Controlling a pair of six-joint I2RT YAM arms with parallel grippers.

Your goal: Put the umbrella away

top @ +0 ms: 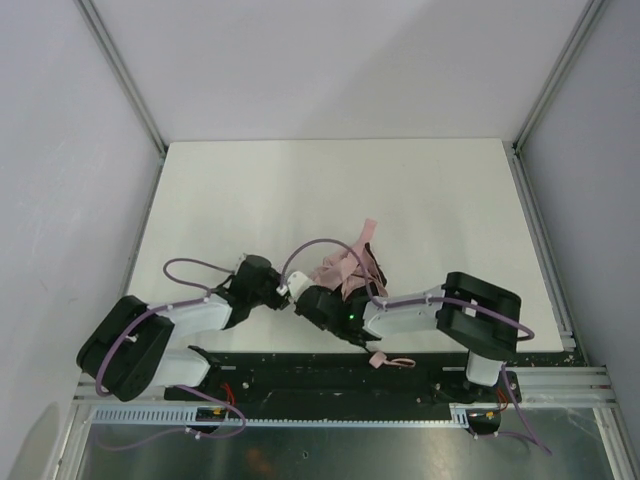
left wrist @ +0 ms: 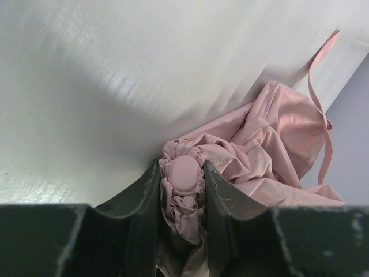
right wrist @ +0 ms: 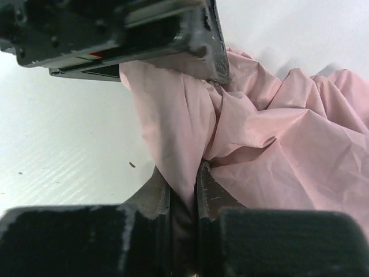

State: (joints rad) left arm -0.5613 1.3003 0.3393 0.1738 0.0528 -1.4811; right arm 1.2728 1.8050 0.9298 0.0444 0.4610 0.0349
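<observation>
Umbrella (top: 345, 265) sat on the table (top: 300, 190) near the front edge, roughly mid-width, as a crumpled pink bundle, canopy fabric loose and not rolled. L gripper (top: 287, 290) came in from the left, R gripper (top: 318, 292) from the right, and both met at the bundle's near-left end. In the L wrist cam, L gripper (left wrist: 182, 175) was partly closed, fingers (left wrist: 144, 190) pressed on either side of a round pink cap (left wrist: 184, 173) and the bunched fabric around it, so it had a grip on that end. The rest of the umbrella (left wrist: 271, 144) spread out to the right, w/ the strap (left wrist: 320, 115) trailing off past the fabric's edge. In the R wrist cam, R gripper (right wrist: 183, 173) was nearly closed, pinching one thin fold of fabric between the fingers (right wrist: 209, 184); L gripper body (right wrist: 144, 34) was right above, touching the same cloth. Umbrella (right wrist: 282, 144) bulked to the right there. A small pink piece w/ loop (top: 385, 361) lay on the black base plate (top: 300, 375) by the R arm; can't tell if the shaft links it to the bundle.
</observation>
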